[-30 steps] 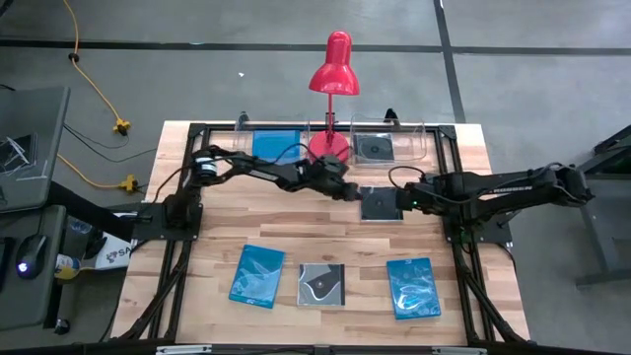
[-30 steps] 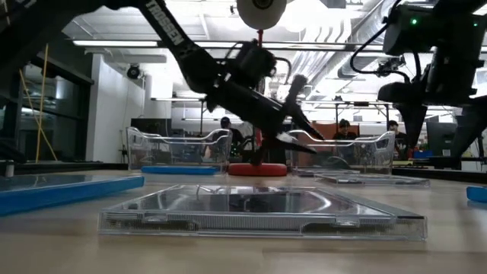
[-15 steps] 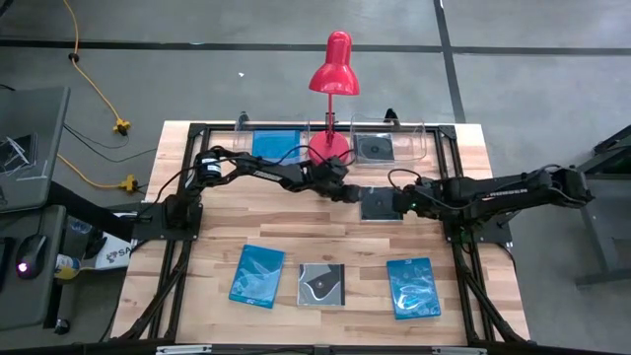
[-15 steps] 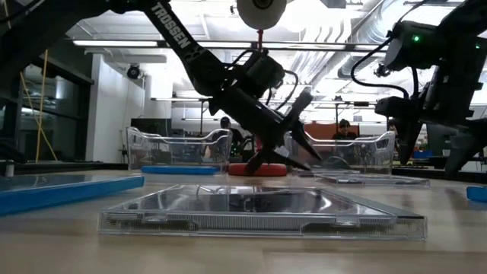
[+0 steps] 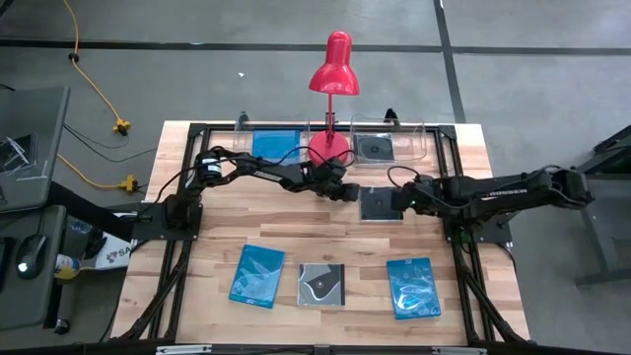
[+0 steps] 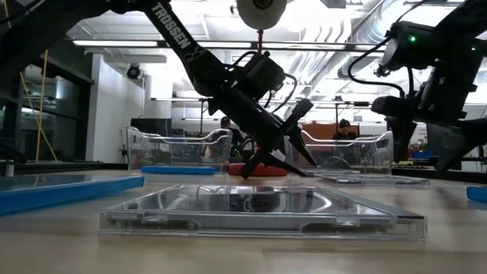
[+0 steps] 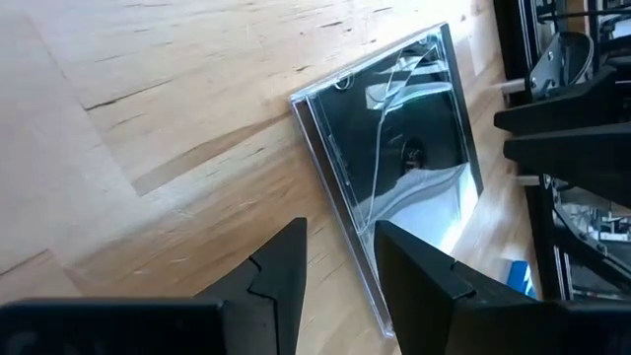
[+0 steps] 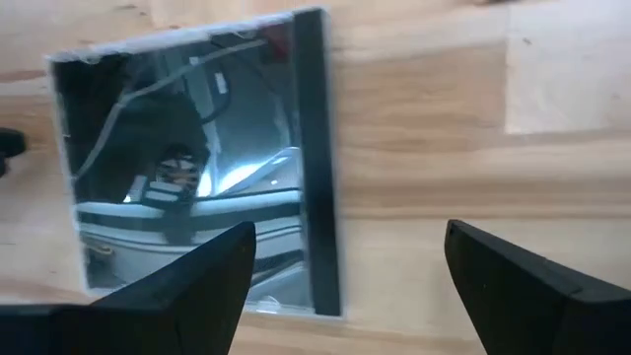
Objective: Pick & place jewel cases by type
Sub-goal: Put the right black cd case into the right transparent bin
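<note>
Wooden table on grey floor; left claw narrow, right claw wide, flanking dark case.

The tabletop is pale, matt wood with visible grain. The dark jewel case near its middle is glossy, mirror-like plastic, as are the blue patterned cases along the front edge. The red lamp looks smooth and shiny.

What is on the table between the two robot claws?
A dark jewel case lies flat between the left gripper and the right gripper. The high view shows it best.
</note>
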Tool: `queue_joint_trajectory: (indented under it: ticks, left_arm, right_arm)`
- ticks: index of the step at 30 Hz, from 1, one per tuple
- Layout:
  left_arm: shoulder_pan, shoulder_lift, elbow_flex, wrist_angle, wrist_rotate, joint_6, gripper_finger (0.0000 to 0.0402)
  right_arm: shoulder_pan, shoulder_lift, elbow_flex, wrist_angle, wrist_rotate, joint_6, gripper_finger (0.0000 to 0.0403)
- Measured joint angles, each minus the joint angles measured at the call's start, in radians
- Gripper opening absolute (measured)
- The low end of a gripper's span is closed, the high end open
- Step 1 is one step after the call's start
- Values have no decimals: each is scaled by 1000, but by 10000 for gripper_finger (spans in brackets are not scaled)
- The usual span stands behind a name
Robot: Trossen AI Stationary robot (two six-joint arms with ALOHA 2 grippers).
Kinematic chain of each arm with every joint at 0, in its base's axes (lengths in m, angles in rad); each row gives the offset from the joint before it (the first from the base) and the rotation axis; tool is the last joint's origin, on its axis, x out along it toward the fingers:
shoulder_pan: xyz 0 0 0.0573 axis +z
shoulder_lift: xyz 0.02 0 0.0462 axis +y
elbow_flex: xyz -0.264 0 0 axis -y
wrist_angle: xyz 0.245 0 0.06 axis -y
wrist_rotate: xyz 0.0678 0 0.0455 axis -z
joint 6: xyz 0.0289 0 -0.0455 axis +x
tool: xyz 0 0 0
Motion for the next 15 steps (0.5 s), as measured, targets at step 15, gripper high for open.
queue_joint_trajectory:
  ticks: [15]
  left_arm:
    - [-1, 1, 0, -3, -4, -15, 120]
  right_arm:
    - [-160, -1, -80, 158, -166, -104, 312]
